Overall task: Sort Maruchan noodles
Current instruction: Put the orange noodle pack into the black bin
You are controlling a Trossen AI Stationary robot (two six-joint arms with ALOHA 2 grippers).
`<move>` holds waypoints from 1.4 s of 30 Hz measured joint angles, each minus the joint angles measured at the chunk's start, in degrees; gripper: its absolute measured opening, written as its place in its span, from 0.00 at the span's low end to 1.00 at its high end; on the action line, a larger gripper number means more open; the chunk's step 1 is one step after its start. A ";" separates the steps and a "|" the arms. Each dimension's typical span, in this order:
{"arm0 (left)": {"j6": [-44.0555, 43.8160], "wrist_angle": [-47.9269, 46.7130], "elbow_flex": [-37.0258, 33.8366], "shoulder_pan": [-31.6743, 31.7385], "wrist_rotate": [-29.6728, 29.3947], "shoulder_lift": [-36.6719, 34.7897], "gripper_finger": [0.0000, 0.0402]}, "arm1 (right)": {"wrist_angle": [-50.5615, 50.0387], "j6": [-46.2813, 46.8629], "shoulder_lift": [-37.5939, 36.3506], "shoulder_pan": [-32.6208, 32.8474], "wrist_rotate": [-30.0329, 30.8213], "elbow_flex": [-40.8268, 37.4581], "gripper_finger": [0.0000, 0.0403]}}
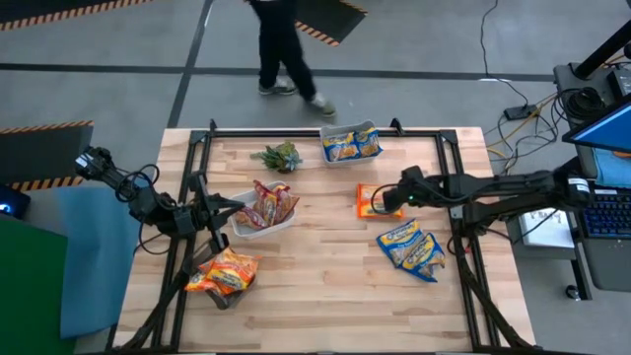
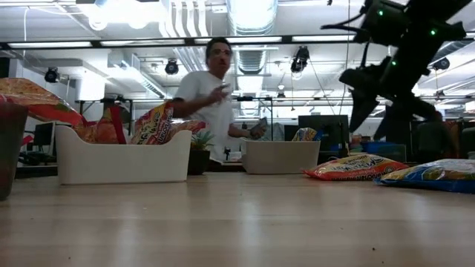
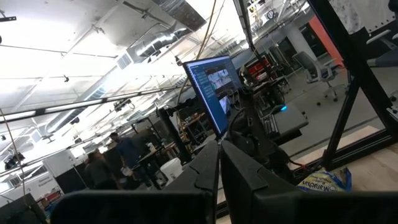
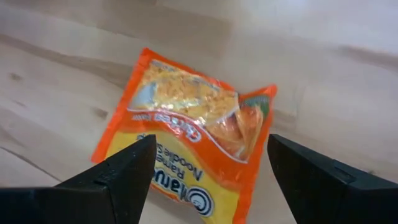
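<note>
- The right tool [image 4: 208,174] hangs above a single orange packet [image 4: 189,140] on the counter [image 1: 315,286], fingers spread wide to either side of it and gripping nothing — the low view shows it clear of the wood.
- That orange packet lies flat near the middle of the counter, right of centre, label up.
- Just beyond it toward the right front lies a cluster of blue-yellow packets [image 1: 412,249], overlapping one another on the bare wood.
- At the far edge stands a small tub [image 1: 375,127] holding more blue-yellow packets [image 1: 350,147].
- Beside that tub, to its left, sits a small green plant [image 1: 279,156].
- The left tool [image 1: 229,207] is at the left side of the counter, right by a white tub [image 1: 286,223]; its wrist view shows the two fingers drawn together with only a thin slit between — nothing held.
- The white tub holds dark red packets [image 1: 266,205], standing up past the rim.
- Near the left front, a pile of orange-red packets [image 1: 225,272] sits in a dark bin.
- A person [image 1: 286,49] stands on the floor beyond the far edge.
</note>
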 joint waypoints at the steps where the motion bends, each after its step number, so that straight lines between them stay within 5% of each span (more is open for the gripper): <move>1: 0.00 0.00 0.00 0.00 0.00 0.00 0.00 | 0.96 0.09 -0.35 -0.35 -0.66 -1.09 0.73; 28: 0.01 0.00 0.00 0.00 0.00 0.00 0.00 | 36.63 3.13 7.08 -3.57 -6.05 -19.23 0.75; 42: 0.00 0.02 0.00 0.00 0.00 0.00 0.00 | 45.00 1.33 11.66 -3.57 -6.60 -19.53 0.53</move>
